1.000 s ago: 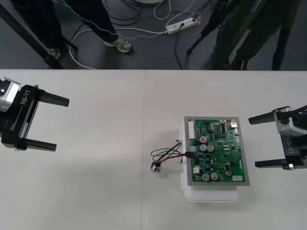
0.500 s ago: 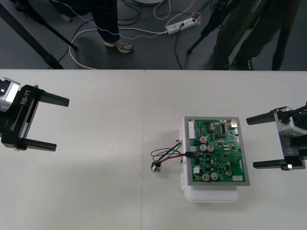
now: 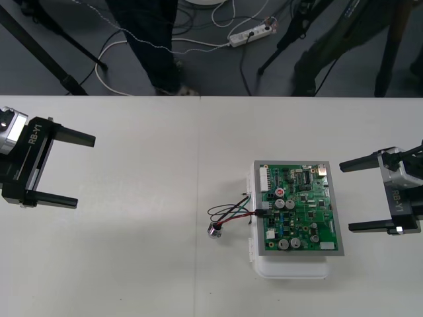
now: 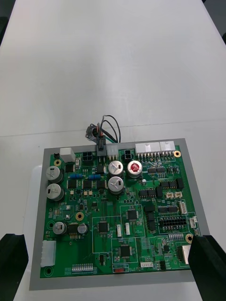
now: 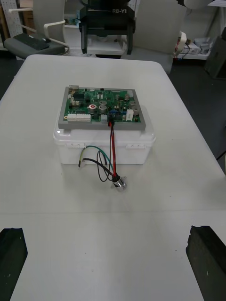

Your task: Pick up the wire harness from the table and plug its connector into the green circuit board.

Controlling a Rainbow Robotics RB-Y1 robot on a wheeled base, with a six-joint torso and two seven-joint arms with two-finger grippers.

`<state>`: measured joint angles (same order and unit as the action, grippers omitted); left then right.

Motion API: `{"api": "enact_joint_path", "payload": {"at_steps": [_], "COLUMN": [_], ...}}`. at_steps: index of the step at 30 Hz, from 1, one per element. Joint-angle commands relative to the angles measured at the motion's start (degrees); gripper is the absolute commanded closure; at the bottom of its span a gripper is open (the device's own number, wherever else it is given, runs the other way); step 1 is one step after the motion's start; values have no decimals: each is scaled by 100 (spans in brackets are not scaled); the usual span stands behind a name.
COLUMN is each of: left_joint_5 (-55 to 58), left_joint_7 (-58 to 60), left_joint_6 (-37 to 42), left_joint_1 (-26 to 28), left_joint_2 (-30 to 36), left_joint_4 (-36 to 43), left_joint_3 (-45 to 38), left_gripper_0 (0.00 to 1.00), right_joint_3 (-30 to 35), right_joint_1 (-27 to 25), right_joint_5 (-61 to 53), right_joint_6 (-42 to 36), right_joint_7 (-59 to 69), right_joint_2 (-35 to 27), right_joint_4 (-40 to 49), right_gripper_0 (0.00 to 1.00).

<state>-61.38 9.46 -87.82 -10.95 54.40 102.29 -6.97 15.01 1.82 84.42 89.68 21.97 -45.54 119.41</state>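
The green circuit board [image 3: 299, 208] sits on its white base [image 3: 291, 269] at the table's right of centre. The harness's black plug [image 3: 262, 212] sits in a connector on the board's left edge, also seen as the plug [image 4: 100, 148] and the plug [image 5: 112, 122]. Its wires [image 3: 228, 212] loop out onto the table and end at the metal socket [image 3: 214, 230], which lies left of the base. My left gripper [image 3: 86, 172] waits open at the far left. Open as well, my right gripper [image 3: 345, 196] stands just right of the board, holding nothing.
The table's far edge [image 3: 198, 96] runs along the top, with dark floor and cables beyond. In the left wrist view the right gripper [image 5: 106, 23] stands behind the board [image 5: 101, 110], and the socket [image 5: 118, 183] lies in front of the base.
My right gripper has edged slightly toward the board. The harness, the board and the left arm have not moved.
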Motion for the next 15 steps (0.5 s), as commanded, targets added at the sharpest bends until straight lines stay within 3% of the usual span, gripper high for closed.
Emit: {"api": "enact_joint_path", "payload": {"at_steps": [1, 15], "left_joint_5": [91, 91], "left_joint_7": [346, 346], "left_joint_6": [-218, -218], "left_joint_1": [75, 75], "left_joint_2": [247, 247], "left_joint_4": [151, 151], "left_joint_3": [-181, -181], "left_gripper_0": [0, 0], "right_joint_3": [-42, -42], "right_joint_1": [-68, -68], "right_joint_5": [-83, -83], "right_joint_6": [32, 32], "right_joint_7": [-193, -193], "right_joint_2": [45, 45], "right_joint_4": [30, 30], "right_gripper_0": [0, 0]}}
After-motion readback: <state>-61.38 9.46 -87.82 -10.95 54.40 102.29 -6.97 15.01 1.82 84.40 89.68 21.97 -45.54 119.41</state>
